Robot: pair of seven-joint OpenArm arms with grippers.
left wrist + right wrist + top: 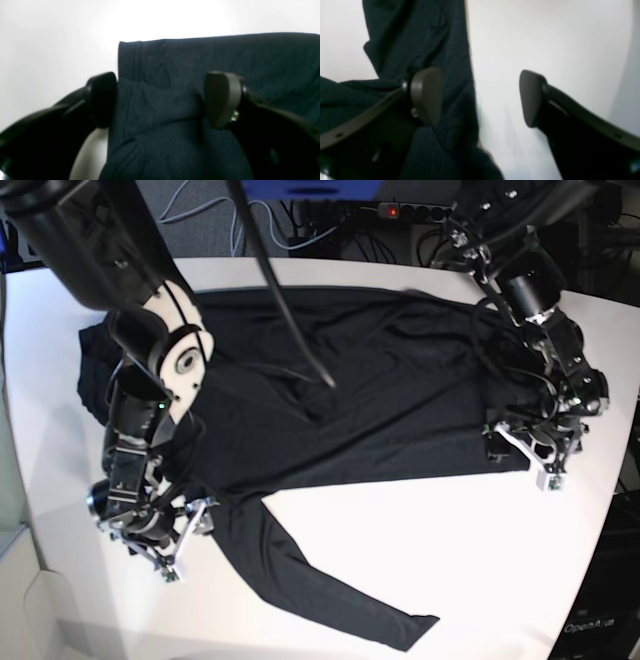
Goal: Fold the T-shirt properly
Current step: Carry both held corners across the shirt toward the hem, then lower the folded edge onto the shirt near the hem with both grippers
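The T-shirt (380,390) lies spread flat across the white table (450,550), dark and plain, with one long sleeve (330,590) trailing toward the front edge. My left gripper (525,450) hangs low at the shirt's right edge. In the left wrist view it (161,100) is open, its fingers (221,98) straddling a raised fold of the T-shirt (200,55) near a hemmed corner. My right gripper (165,545) sits at the shirt's left side where the sleeve begins. In the right wrist view it (480,97) is open, one pad over the T-shirt (420,37), the other over bare table.
A black cable (290,320) hangs over the middle of the shirt. Wires and a power strip (400,210) lie behind the table's back edge. The table's rounded edge (615,480) runs close to my right gripper. White tabletop shows in front of the shirt.
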